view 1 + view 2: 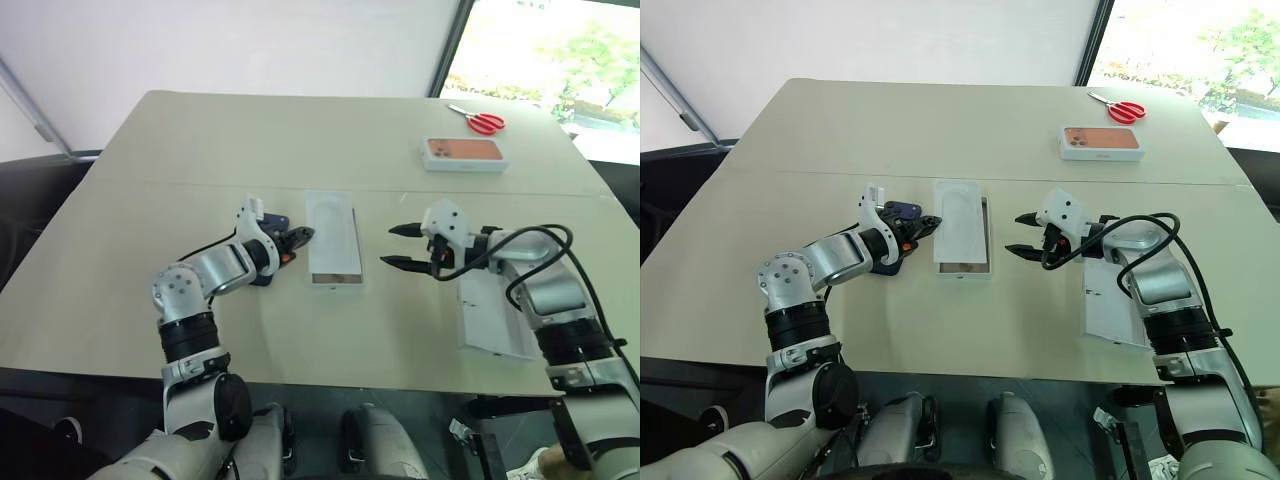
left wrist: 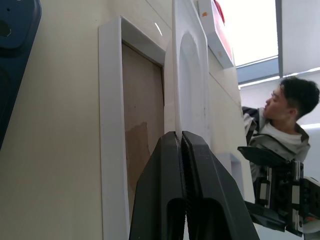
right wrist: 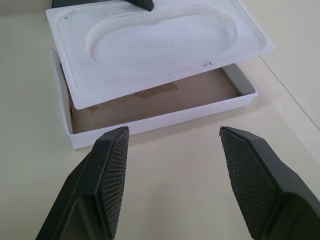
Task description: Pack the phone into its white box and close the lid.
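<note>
White, shallow cardboard box (image 1: pixel 334 240) lies on the beige surface (image 1: pixel 200 140) between both claws. The left claw (image 2: pixel 181 145) pinches a flat white insert (image 3: pixel 155 42) over it; the right claw (image 3: pixel 172 145) gapes empty. A dark-blue phone (image 2: pixel 12 55), partly hidden, seems to lie beside the left claw.

Open jaws facing a shallow white box on the beige bench (image 3: pixel 190 165)

The right gripper (image 3: pixel 172 175) stands with its black ridged jaws wide apart, close to the shallow white rectangular box with brownish cardboard interior (image 3: pixel 165 117). A flat white insert with an oval recess (image 3: pixel 155 42) sits tilted over it.
</note>
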Action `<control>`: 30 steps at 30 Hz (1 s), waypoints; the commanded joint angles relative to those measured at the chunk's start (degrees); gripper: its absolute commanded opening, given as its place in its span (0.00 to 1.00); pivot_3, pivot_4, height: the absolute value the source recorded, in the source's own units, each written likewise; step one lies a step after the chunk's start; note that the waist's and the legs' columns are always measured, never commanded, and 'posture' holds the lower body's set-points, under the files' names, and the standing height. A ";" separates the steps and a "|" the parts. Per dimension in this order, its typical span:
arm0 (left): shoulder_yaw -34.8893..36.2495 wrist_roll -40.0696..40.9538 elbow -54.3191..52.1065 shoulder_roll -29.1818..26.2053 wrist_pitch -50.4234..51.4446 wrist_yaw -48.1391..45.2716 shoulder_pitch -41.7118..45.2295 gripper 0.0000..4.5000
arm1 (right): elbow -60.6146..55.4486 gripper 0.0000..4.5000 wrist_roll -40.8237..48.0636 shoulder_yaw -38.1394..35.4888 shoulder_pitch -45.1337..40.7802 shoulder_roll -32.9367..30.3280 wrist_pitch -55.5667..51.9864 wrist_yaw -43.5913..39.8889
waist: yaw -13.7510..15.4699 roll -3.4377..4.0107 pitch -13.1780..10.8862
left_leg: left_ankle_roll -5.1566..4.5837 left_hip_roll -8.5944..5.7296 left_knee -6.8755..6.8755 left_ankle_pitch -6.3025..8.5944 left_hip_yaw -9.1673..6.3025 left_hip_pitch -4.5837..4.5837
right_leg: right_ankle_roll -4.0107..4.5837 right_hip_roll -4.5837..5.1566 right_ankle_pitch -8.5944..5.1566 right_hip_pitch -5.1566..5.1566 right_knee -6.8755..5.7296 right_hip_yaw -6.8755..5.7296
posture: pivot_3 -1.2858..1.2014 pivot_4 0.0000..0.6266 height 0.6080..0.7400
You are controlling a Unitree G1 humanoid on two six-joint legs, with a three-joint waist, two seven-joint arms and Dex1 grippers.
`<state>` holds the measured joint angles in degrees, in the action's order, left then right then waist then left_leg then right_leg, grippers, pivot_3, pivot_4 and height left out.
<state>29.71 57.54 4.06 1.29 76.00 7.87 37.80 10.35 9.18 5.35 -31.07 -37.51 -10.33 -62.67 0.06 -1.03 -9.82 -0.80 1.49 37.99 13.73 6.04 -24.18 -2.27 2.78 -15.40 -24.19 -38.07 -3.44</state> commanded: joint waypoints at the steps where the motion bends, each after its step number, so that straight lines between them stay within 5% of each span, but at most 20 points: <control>1: -2.45 0.56 -1.37 -0.46 0.15 -1.43 0.48 0.22 | -1.03 0.68 0.24 -0.62 -1.18 0.03 0.81 0.52 | 0.18 0.00 0.00 | 0.00 0.00 0.00 0.00 0.00 0.00 | 0.00 0.00 0.00 0.00 0.00 0.00 | 0.52 0.24 1.00; 7: -3.78 0.62 -1.18 -1.01 0.22 -1.31 0.74 0.87 | -1.48 0.68 -0.31 0.10 -0.97 0.38 1.02 0.98 | 0.30 0.00 0.00 | 0.00 0.00 0.00 0.00 0.00 -0.01 | 0.00 0.00 0.00 0.00 0.01 0.00 | 0.52 0.24 1.00; 14: -4.80 0.38 -3.68 -3.82 -0.86 -3.08 -0.13 0.87 | -1.13 0.68 0.63 -0.62 -3.06 2.22 0.13 2.87 | 0.09 0.00 0.00 | 0.00 0.01 0.00 0.00 0.00 -0.01 | 0.00 0.00 0.00 0.00 0.01 0.00 | 0.52 0.24 1.00; 20: -12.21 -6.57 -8.49 -14.74 -9.56 -14.55 -2.36 0.87 | -2.36 0.68 3.76 -1.66 -6.52 7.20 -4.96 6.45 | -0.69 0.01 0.00 | 0.08 0.02 -0.02 -0.04 -0.01 0.00 | 0.01 -0.02 0.00 -0.02 -0.01 0.00 | 0.52 0.24 1.00; 26: -18.99 -15.89 -10.24 -24.40 -22.09 -26.53 -7.35 0.88 | -1.77 0.05 -1.76 4.21 -6.73 12.76 -2.49 11.30 | -0.93 0.03 0.01 | 0.09 0.04 -0.09 -0.03 -0.01 0.00 | 0.04 0.01 0.00 -0.07 0.00 0.01 | 0.52 0.24 1.00; 30: -20.39 -20.53 -10.98 -28.55 -29.51 -31.88 -9.98 0.88 | 0.73 0.02 -8.37 10.12 -6.45 14.46 1.56 13.60 | -0.83 0.03 0.00 | 0.09 0.02 -0.12 -0.03 -0.01 -0.07 | 0.08 0.10 0.00 -0.18 0.00 0.01 | 0.52 0.24 1.00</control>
<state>10.17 40.02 -4.00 -25.26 51.28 -21.16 27.87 11.10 2.96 14.50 -37.08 -23.15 -11.06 -49.92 -0.77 -1.00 -9.82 -0.72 1.49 37.87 13.71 6.03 -24.29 -2.17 2.91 -15.40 -24.41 -38.06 -3.43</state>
